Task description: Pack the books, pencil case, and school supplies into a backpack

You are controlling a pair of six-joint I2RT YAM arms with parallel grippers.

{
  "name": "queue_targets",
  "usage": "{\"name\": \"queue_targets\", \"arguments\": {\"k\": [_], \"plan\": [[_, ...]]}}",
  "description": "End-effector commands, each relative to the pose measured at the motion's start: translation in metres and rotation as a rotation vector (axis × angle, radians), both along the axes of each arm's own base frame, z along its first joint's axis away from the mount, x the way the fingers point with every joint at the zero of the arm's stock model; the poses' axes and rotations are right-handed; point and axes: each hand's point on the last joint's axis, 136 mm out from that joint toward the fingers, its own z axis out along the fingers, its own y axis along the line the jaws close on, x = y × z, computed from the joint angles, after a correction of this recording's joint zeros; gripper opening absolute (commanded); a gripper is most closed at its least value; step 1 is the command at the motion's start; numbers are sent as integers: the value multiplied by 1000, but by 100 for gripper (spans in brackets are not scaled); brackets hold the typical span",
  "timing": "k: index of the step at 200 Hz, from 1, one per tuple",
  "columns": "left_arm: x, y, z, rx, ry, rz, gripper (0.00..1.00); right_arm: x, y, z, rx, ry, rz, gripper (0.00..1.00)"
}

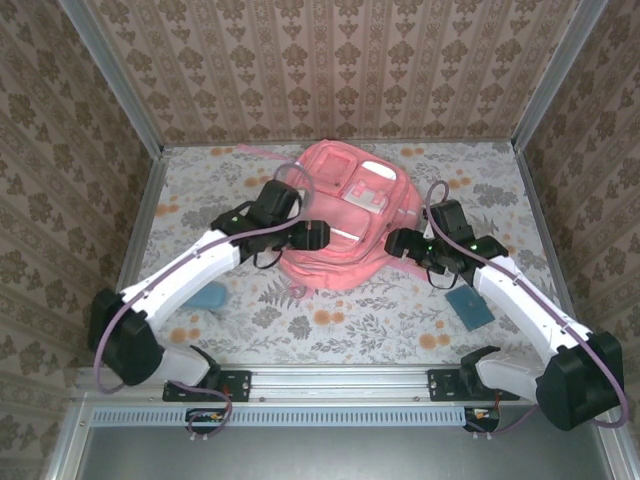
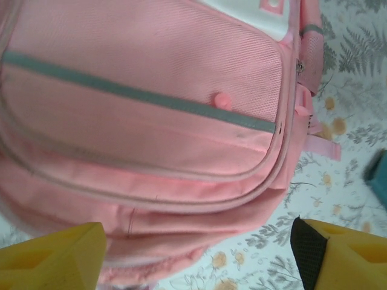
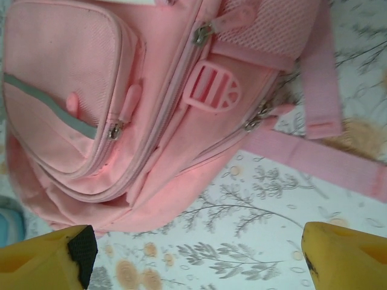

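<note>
The pink backpack [image 1: 345,215] lies flat in the middle of the table, front pockets up, with its pale stripe [image 2: 139,93] and a white patch [image 1: 375,170] showing. My left gripper [image 1: 313,236] hovers at the backpack's near left edge, open, and pink fabric [image 2: 151,151] sits between and beyond the yellow fingers [image 2: 51,257]. My right gripper [image 1: 396,241] is open at the near right corner, over bare tablecloth beside the backpack [image 3: 121,109]. A teal flat square [image 1: 470,306] lies left of the right arm. A light-blue item [image 1: 210,297] lies beside the left arm. The navy books and the orange-brown booklet are out of view.
The floral tablecloth [image 1: 330,320] covers the table, with patterned walls on three sides. A pink strap [image 3: 314,157] trails off the backpack's right side, and another strap [image 1: 262,152] lies behind it. Zipper pulls [image 3: 115,130] and a pink buckle [image 3: 211,87] face the right gripper.
</note>
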Motion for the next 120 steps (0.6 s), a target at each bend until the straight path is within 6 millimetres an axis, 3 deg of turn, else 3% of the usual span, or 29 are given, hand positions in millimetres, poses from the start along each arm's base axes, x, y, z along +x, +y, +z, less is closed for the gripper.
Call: {"name": "queue_targets", "arguments": {"k": [1,38,68,72,96,120], "plan": [[5,-3,-18,227,-94,-215,83,9,24,-4,217,40,-61,88],[23,-24,-22,299,-201,-379,84,16,53,-24,444,141,-115,83],[30,-37,-23,291,-236,-440,88,21,71,-42,512,193,-124,75],[31,-38,-22,287,-238,-443,89,22,73,-51,510,218,-126,73],[35,-45,-26,274,-230,-450,91,26,85,-64,525,260,-89,51],[35,-50,-28,264,-224,-482,91,24,82,-79,482,282,-88,36]]}}
